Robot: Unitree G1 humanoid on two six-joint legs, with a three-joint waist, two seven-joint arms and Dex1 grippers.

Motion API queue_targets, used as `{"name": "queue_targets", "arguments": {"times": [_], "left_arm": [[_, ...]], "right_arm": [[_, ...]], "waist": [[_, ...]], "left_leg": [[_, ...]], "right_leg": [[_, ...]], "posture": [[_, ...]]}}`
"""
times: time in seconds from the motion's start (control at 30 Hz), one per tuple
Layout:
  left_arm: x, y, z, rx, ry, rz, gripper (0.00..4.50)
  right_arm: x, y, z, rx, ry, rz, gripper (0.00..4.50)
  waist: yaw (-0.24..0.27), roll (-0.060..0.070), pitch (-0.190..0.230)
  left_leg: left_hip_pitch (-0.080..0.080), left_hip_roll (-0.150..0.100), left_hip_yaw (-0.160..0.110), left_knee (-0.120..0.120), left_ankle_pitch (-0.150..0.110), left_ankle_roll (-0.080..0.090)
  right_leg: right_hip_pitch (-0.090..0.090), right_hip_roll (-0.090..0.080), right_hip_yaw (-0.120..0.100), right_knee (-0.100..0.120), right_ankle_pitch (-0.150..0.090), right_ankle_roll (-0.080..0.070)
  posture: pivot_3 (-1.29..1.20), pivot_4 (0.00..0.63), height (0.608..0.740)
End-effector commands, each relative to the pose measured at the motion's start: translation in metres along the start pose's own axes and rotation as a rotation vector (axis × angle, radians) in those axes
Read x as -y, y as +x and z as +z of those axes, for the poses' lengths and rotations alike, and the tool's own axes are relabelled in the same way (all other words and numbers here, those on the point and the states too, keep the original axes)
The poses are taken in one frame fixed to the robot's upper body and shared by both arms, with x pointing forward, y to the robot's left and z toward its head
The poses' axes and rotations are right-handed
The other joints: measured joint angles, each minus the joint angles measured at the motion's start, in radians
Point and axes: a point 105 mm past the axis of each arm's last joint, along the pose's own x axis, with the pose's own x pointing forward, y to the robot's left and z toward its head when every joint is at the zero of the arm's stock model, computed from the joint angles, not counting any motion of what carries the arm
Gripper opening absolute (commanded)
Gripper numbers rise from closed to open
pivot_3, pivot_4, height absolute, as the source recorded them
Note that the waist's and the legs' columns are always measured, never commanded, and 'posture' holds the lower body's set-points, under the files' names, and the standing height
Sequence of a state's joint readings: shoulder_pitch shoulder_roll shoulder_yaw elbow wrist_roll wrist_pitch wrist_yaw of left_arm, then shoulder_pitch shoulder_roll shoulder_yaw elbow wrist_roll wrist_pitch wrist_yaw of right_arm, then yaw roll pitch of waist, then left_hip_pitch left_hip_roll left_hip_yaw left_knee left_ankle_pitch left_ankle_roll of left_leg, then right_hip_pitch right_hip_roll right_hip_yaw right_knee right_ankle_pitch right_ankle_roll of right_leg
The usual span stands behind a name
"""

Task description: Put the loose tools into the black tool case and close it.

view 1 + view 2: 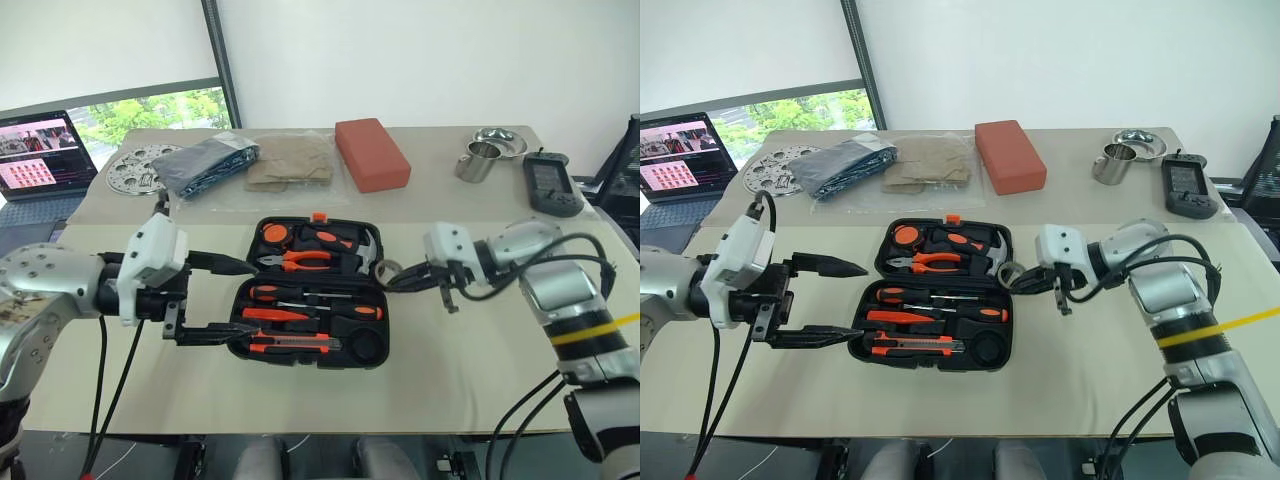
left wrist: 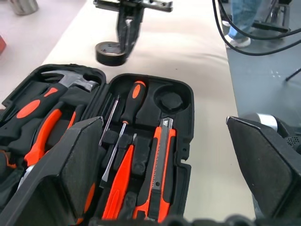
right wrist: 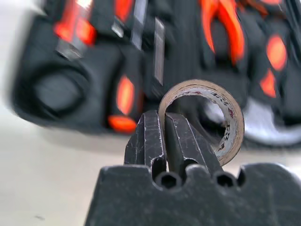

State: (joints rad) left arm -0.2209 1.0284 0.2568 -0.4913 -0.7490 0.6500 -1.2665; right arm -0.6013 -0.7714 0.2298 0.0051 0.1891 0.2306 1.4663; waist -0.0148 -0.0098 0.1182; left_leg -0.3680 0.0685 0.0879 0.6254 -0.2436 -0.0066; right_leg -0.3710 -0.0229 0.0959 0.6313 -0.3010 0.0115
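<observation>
The right wrist view shows the right gripper [image 3: 164, 136] pinching one tape roll [image 3: 228, 117]. In the case [image 1: 395, 335] lie two long screwdrivers. The left gripper [image 1: 215, 298] stands wide.

The black moulded plastic tool case [image 1: 382, 352] holds long screwdrivers with orange-and-black handles [image 1: 318, 312] and an orange-and-black utility knife [image 1: 292, 346], with a small orange latch [image 1: 319, 216] on its far edge. The black-fingered right claw [image 3: 162, 136] pinches a small tape roll [image 3: 225, 123], dark outside, tan inside with faint red print. Beyond the claw lies a red-brown rectangular block [image 1: 371, 153] on the beige table [image 1: 450, 370].
</observation>
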Motion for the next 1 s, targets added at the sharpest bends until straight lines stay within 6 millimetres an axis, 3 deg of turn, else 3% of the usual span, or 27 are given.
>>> {"name": "queue_targets", "arguments": {"times": [0.03, 0.23, 0.4, 0.7, 0.8, 0.87, 1.0], "left_arm": [[-0.001, -0.008, 0.003, 0.015, 0.035, 0.022, 4.5], [0.0, -0.01, -0.002, 0.006, 0.029, 0.028, 4.5], [0.0, -0.01, -0.003, 0.005, 0.028, 0.032, 4.5], [-0.001, -0.012, -0.007, -0.003, 0.009, 0.049, 4.5], [-0.004, -0.014, -0.01, 0.003, -0.003, 0.062, 4.5], [-0.015, -0.016, -0.013, 0.035, -0.028, 0.12, 4.5], [-0.045, -0.02, -0.031, 0.119, -0.122, 0.255, 4.5]], "right_arm": [[-0.027, 0.017, 0.022, 0.021, -0.052, 0.099, 0.06], [-0.046, 0.033, 0.014, -0.048, -0.087, 0.149, 0.06], [-0.049, 0.039, 0.013, -0.061, -0.099, 0.149, 0.06], [-0.055, 0.031, 0.012, -0.053, -0.072, 0.188, 2.77], [-0.049, 0.026, 0.014, -0.038, -0.053, 0.157, 3.9], [-0.035, 0.02, 0.014, -0.015, -0.017, 0.08, 4.48], [-0.001, 0.005, 0.011, 0.127, 0.17, -0.095, 4.48]], "waist": [[0.001, 0.0, 0.0], [0.0, 0.0, 0.0], [-0.001, 0.0, 0.0], [0.0, 0.0, 0.0], [-0.001, 0.0, 0.0], [-0.001, 0.0, 0.0], [0.0, -0.001, 0.0]], "left_leg": [[0.0, 0.0, 0.0, 0.0, 0.0, 0.0], [0.0, 0.0, 0.001, 0.001, 0.0, -0.001], [0.0, 0.0, 0.001, 0.001, 0.0, -0.001], [0.0, 0.0, 0.002, 0.001, 0.0, -0.001], [0.0, 0.0, 0.002, 0.001, 0.0, -0.001], [0.0, 0.0, 0.002, 0.001, 0.0, -0.001], [0.0, -0.001, 0.001, 0.001, 0.001, -0.001]], "right_leg": [[0.0, 0.0, 0.0, 0.0, 0.0, 0.0], [0.0, 0.0, 0.0, 0.001, 0.0, 0.0], [-0.001, 0.0, 0.0, 0.001, 0.0, 0.0], [-0.001, 0.0, 0.0, 0.001, 0.0, 0.0], [-0.001, 0.0, 0.0, 0.001, 0.0, 0.0], [-0.001, 0.0, 0.0, 0.001, 0.0, 0.0], [0.0, 0.001, 0.0, 0.002, 0.0, -0.001]], "posture": [[0.0, 0.15, 0.74], [0.0, 0.15, 0.74], [0.0, 0.15, 0.74], [0.0, 0.15, 0.74], [0.0, 0.15, 0.74], [0.0, 0.15, 0.74], [0.0, 0.15, 0.74]]}}
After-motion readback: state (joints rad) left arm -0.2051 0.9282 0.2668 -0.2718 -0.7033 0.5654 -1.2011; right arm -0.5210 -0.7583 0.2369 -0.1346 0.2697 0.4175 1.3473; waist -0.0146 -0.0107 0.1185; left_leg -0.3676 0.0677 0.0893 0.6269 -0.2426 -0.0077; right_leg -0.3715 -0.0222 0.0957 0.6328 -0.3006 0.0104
